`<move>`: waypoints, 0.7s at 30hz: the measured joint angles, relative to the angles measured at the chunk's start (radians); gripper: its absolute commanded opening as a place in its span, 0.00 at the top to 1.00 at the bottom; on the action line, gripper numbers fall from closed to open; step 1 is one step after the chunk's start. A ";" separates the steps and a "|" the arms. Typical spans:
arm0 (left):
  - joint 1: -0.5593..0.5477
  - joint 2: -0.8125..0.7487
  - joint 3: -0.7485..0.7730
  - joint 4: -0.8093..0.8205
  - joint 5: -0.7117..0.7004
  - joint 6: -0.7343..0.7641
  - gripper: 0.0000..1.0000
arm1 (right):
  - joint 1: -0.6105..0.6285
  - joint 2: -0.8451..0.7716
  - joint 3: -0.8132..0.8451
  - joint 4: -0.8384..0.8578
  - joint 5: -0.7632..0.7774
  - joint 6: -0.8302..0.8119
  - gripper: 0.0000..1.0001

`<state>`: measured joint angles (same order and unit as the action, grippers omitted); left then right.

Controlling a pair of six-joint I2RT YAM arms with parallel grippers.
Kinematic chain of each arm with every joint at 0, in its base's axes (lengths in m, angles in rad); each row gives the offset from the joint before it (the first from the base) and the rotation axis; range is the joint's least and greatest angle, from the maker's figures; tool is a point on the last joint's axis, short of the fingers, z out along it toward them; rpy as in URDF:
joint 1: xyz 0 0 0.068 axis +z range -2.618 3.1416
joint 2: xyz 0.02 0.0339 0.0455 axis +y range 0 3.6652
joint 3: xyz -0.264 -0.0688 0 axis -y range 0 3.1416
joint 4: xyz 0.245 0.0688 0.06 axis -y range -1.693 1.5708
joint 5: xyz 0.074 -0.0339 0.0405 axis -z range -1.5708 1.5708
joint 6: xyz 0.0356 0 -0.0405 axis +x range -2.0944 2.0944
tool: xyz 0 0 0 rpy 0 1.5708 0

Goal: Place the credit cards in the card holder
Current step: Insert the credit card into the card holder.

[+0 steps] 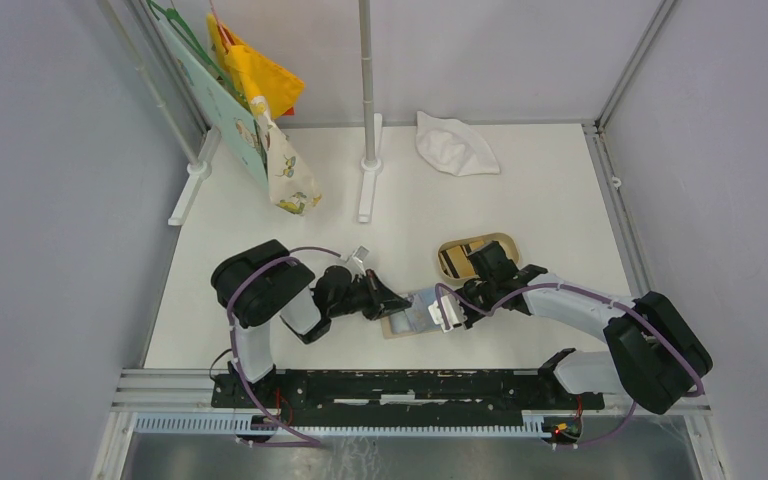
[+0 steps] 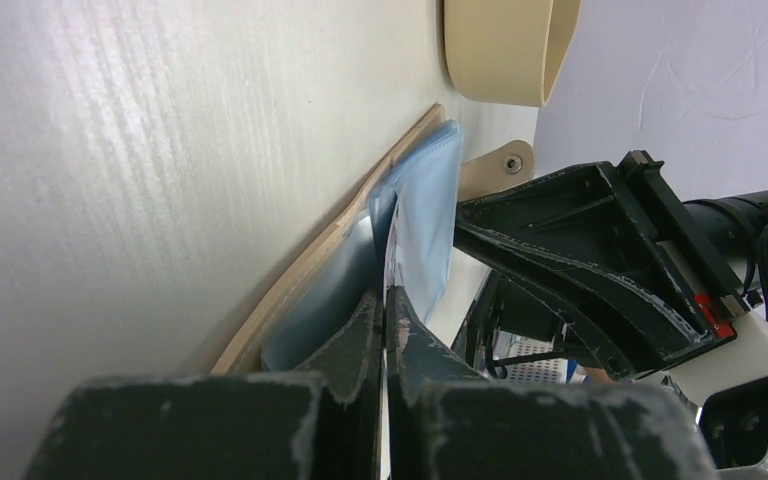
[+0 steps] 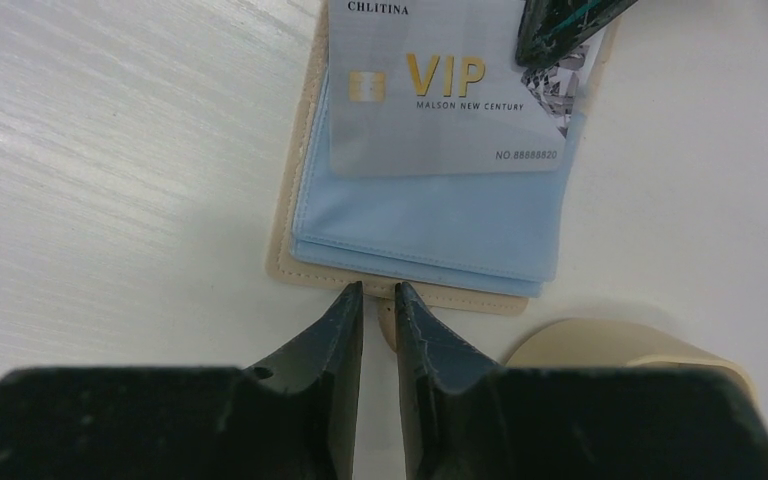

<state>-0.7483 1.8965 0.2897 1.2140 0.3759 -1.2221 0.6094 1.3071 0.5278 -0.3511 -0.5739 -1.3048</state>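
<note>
The card holder (image 1: 412,318) lies open on the table between the arms, beige outside with light blue pockets (image 3: 430,220). A grey-white credit card (image 3: 440,90) marked VIP sits over the top pocket. My left gripper (image 1: 398,303) is shut on that card's far corner. In the left wrist view the card's thin edge runs between the jaws beside the blue lining (image 2: 425,220). My right gripper (image 3: 378,292) stands at the holder's near beige edge, over its snap tab, jaws a narrow gap apart with nothing pinched. A dark card (image 1: 453,262) lies in the tan tray (image 1: 505,243).
The tan oval tray (image 3: 620,345) sits just right of the holder, partly under the right arm. A white cloth (image 1: 455,145) lies at the back. A pole stand (image 1: 368,150) and hanging yellow and patterned bags (image 1: 260,85) stand at the back left.
</note>
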 measured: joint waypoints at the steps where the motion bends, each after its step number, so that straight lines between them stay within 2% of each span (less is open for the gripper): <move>1: 0.000 0.000 0.004 -0.006 0.002 0.000 0.98 | 0.000 0.001 0.001 0.000 0.000 0.001 0.74; 9: 0.007 0.004 0.047 -0.051 0.034 0.007 0.98 | 0.004 0.001 0.003 0.006 0.011 0.011 0.70; 16: 0.023 0.006 0.073 -0.099 0.063 0.030 0.91 | 0.006 -0.005 0.008 0.002 0.021 0.023 0.62; 21: 0.029 0.006 0.084 -0.125 0.074 0.054 0.86 | 0.006 -0.026 0.009 -0.040 0.025 0.025 0.61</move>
<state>-0.7193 1.9030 0.3733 1.0893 0.4500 -1.1683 0.6155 1.2816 0.5365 -0.3908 -0.5491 -1.2800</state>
